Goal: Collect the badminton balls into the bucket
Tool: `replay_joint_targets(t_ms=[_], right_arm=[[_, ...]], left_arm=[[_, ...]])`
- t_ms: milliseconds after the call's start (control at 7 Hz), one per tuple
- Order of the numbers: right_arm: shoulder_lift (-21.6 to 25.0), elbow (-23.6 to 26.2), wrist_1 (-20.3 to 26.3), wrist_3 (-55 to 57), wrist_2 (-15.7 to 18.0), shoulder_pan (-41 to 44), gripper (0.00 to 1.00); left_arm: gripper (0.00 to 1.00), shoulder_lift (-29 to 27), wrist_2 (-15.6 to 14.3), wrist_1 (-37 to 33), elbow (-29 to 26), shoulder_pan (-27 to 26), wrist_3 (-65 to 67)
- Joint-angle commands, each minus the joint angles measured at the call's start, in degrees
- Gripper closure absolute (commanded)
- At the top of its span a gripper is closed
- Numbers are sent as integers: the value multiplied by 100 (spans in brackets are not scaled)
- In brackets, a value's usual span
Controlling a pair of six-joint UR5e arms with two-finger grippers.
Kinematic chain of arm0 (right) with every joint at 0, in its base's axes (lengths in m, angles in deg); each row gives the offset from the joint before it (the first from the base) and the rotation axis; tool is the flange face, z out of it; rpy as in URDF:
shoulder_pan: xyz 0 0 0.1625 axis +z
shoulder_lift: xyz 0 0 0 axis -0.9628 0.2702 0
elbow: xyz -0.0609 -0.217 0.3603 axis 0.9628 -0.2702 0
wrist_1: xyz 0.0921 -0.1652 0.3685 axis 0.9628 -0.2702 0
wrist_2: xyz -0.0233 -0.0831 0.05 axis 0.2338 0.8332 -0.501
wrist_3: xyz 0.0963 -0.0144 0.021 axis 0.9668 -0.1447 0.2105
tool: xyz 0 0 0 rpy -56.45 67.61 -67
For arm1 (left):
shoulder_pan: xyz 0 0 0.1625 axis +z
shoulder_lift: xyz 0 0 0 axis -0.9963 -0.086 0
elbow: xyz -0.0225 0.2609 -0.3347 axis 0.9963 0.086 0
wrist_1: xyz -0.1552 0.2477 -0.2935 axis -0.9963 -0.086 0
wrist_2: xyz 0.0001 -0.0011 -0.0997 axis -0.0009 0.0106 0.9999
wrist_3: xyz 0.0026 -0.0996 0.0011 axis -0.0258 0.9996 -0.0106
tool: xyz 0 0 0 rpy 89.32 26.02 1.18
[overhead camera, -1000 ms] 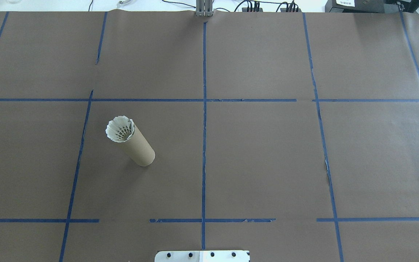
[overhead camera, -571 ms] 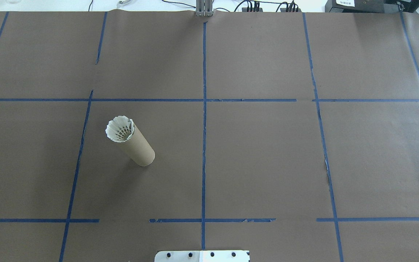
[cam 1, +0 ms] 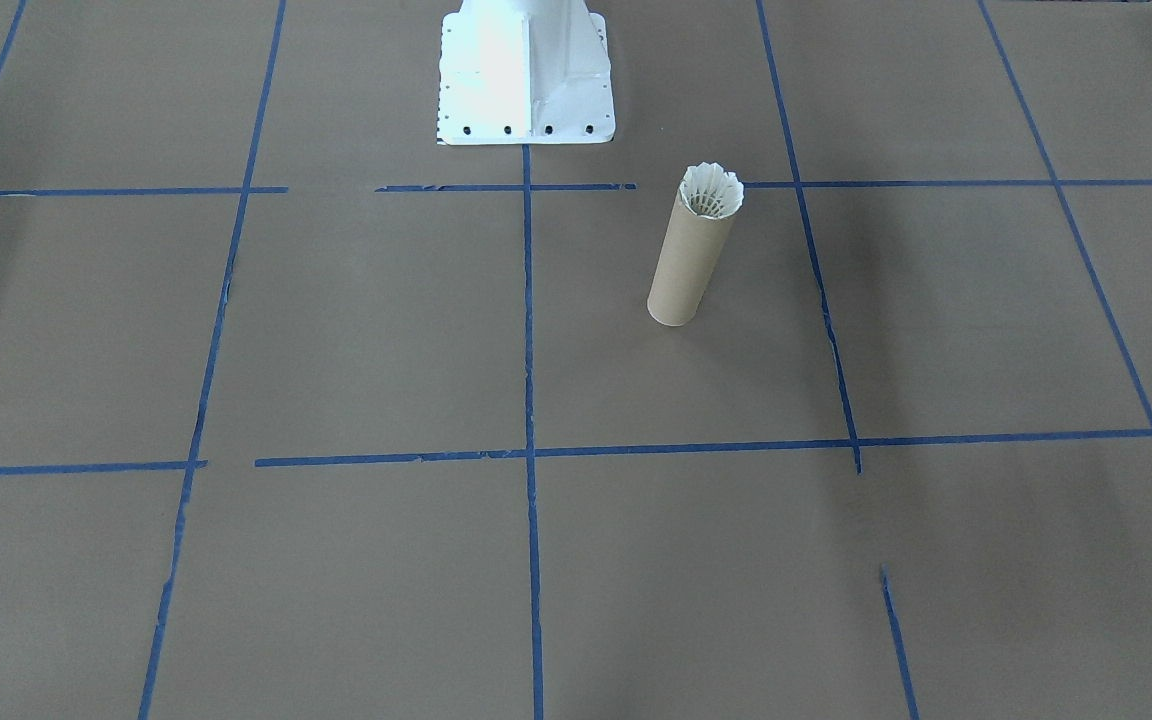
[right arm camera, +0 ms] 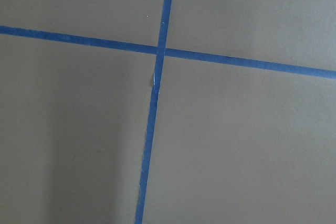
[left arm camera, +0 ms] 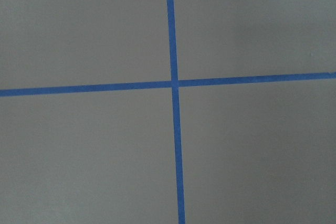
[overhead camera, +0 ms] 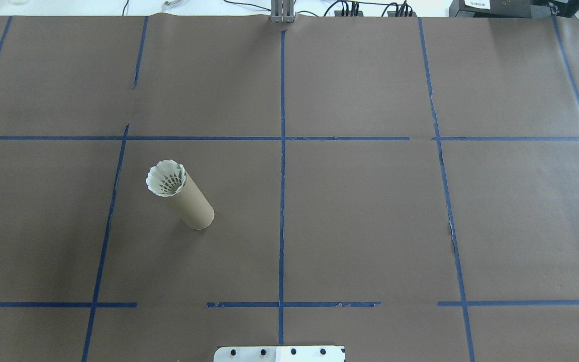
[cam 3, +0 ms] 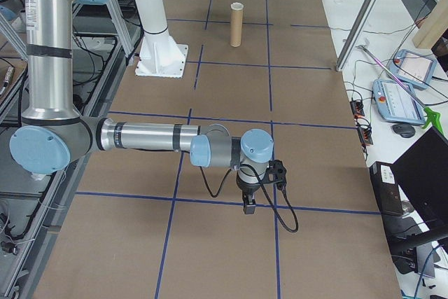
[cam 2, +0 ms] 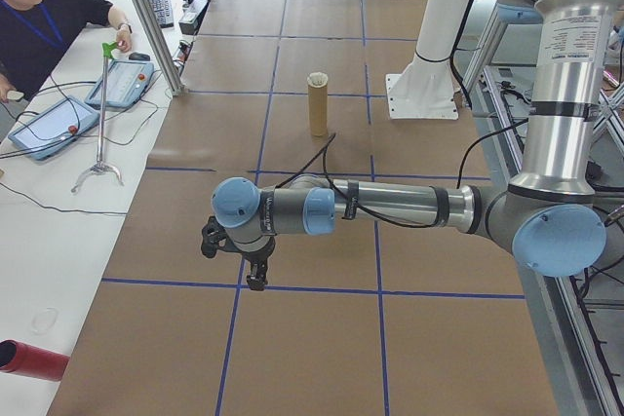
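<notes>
Your two arms (cam 2: 390, 207) are silver tubes with pale blue joint caps and grey joint housings. A black cable runs along each forearm (cam 3: 147, 136). Each end effector (cam 3: 248, 204) looks black, though its detail is too small to make out.

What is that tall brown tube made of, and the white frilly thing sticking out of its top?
The tube looks like plain cardboard: matte brown, no shine, pale inside. The shuttlecock in its mouth seems feathered, with thin white overlapping vanes fanning out, though plastic can't be ruled out from this far.
</notes>
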Motion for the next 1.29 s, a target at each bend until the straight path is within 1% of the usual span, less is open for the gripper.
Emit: replay_joint_targets(t_ms=[0,429,1143], right_arm=[[0,0,0,1,0,0,0],[0,0,0,1,0,0,0],[0,0,0,1,0,0,0]], left_arm=[[0,43,-230,9,25,7,52],[0,122,-274,26,112,-2,8],[0,140,-274,26,436,-2,43]])
